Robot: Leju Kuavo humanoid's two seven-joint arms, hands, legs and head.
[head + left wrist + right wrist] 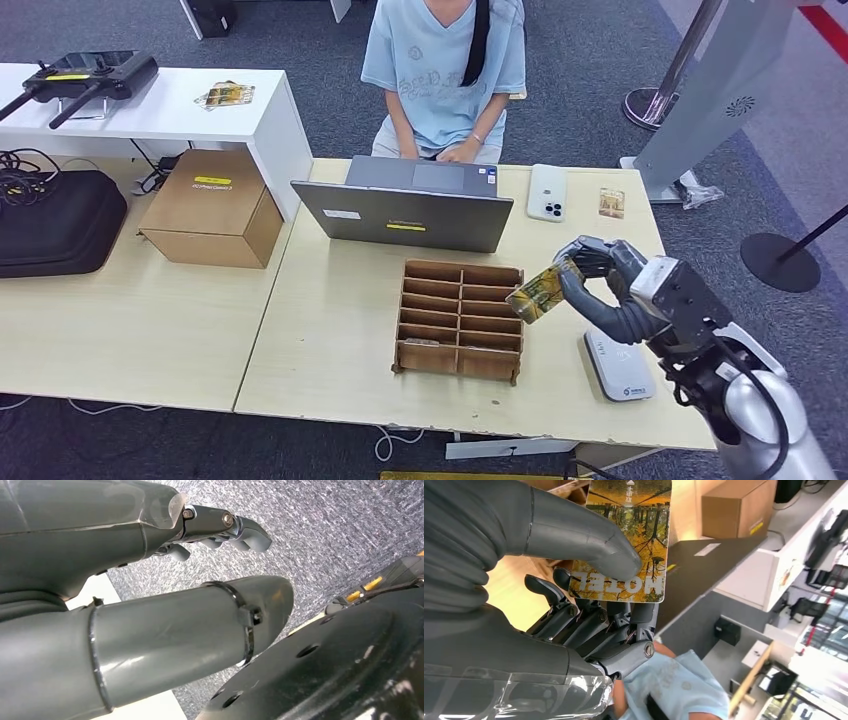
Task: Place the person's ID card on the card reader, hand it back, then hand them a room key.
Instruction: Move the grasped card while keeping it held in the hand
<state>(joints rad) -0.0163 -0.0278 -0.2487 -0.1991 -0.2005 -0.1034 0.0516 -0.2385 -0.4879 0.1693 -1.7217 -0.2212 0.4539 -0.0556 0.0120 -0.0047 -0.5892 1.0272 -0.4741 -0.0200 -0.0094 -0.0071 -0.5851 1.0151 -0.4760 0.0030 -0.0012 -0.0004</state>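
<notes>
Right hand (592, 275): a yellow-and-green room key card (540, 291) is pinched between the thumb and the darker fingers and is held in the air above the light wooden table (330, 340), just past the right edge of the compartmented wooden organiser (459, 320). In the right wrist view the thumb (589, 545) is seen pressed on the printed face of the card (626, 540), with the fingers (604, 625) curled behind it; the word HOTEL is read on the card, upside down as shown. The card is tilted, one end lower than the other.

Left hand (150, 580): seen in the left wrist view over grey carpet. The fingertips (250, 532) are bent inward and nothing is seen between them and the thumb; no object is held.

A white card reader (617, 366) is noted flat on the table near the front right edge, partly hidden under the right forearm. A second small card (611, 203) is noted lying flat on the far right part of the table, beside a white phone (547, 192) laid face down; whether this is the ID card cannot be told.

A person in a light blue shirt (445, 70) is seated at the far side of the table behind an open grey laptop (405, 205), hands at the keyboard edge.

On the adjoining table to the left, a cardboard box (212, 206) and a black case (55, 222) are recorded. A white shelf unit (170, 110) behind them bears a black controller (88, 76) and a small stack of cards (226, 95).
</notes>
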